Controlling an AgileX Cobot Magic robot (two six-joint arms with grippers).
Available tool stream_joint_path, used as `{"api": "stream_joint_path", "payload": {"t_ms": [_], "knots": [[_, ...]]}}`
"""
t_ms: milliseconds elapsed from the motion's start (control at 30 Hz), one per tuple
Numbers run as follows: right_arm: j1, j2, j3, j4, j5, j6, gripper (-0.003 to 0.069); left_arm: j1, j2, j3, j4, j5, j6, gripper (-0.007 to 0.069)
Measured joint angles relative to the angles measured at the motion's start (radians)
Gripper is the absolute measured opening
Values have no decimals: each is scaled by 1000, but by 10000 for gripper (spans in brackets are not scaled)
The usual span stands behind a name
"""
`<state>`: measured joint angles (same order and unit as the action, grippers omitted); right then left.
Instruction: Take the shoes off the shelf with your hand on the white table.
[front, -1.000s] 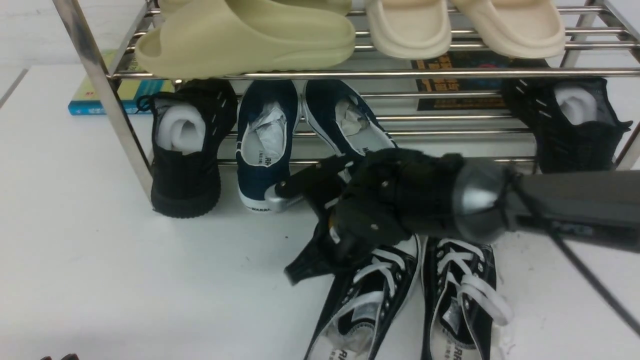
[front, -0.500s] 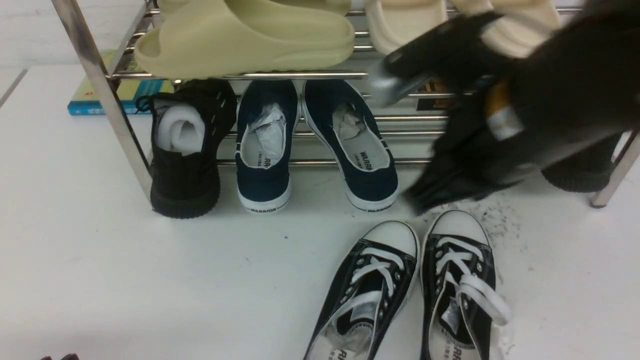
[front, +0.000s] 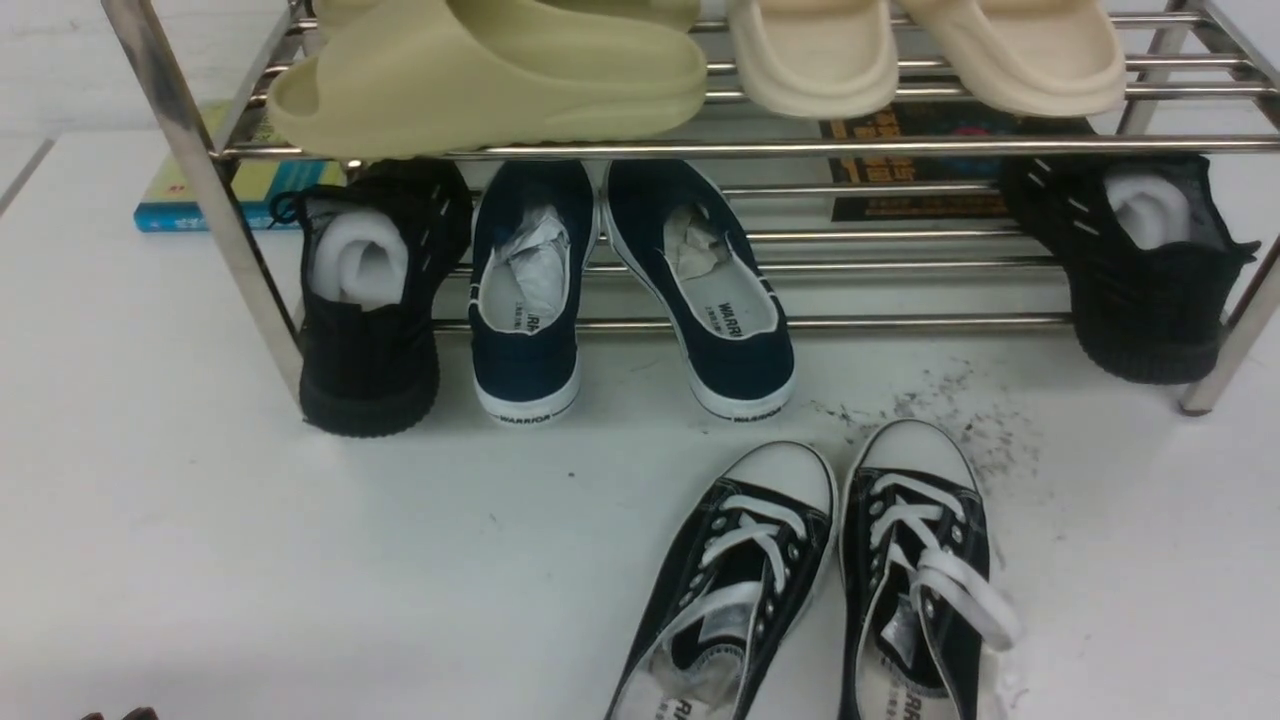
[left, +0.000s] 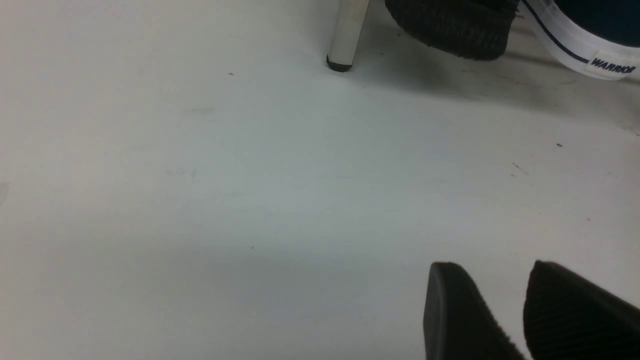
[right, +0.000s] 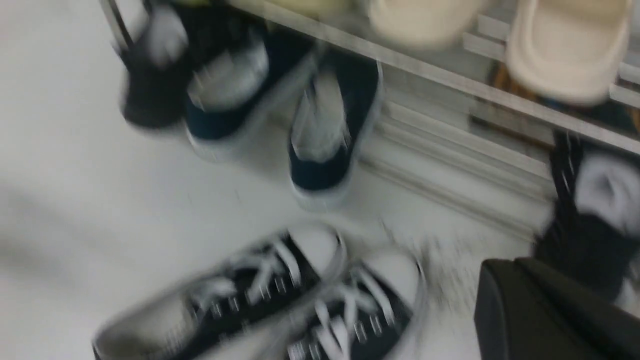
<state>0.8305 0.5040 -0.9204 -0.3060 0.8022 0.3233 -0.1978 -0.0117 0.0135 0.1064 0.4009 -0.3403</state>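
The shoes, a left sneaker (front: 740, 580) and a right sneaker (front: 920, 570), lie side by side on the white table (front: 250, 550), toes toward the shelf (front: 700, 148). In the blurred right wrist view the pair (right: 240, 295) lies below and to the side of my right gripper (right: 505, 262). That gripper is shut with nothing in it and is outside the front view. My left gripper (left: 492, 270) hovers low over bare table, open and empty, some way from the shelf's leg (left: 347, 30).
On the lower tier stand navy slip-ons (front: 525, 300) and two black knit sneakers (front: 370, 300) (front: 1140, 270). Foam slides (front: 490, 70) fill the top tier. Books (front: 200, 190) lie behind the rack. Dark scuff marks (front: 940, 410) lie beyond the sneakers' toes.
My right arm has swung from above the sneakers up and to the right, then out of the front view. The sneakers have stayed put on the table.
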Motion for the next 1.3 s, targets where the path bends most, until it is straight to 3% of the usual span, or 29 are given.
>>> {"api": "stream_joint_path", "payload": {"t_ms": [133, 267, 1100, 1233, 1300], "knots": [[0, -186, 329, -38, -454, 0, 12, 0, 0, 0, 0, 0, 0, 242], [0, -192, 459, -73, -677, 0, 13, 0, 0, 0, 0, 0, 0, 242], [0, -178, 475, -84, -715, 0, 39, 0, 0, 0, 0, 0, 0, 242], [0, -178, 475, -29, -715, -4, 41, 0, 0, 0, 0, 0, 0, 242], [0, -178, 475, 78, -711, -53, 44, 0, 0, 0, 0, 0, 0, 242]]}}
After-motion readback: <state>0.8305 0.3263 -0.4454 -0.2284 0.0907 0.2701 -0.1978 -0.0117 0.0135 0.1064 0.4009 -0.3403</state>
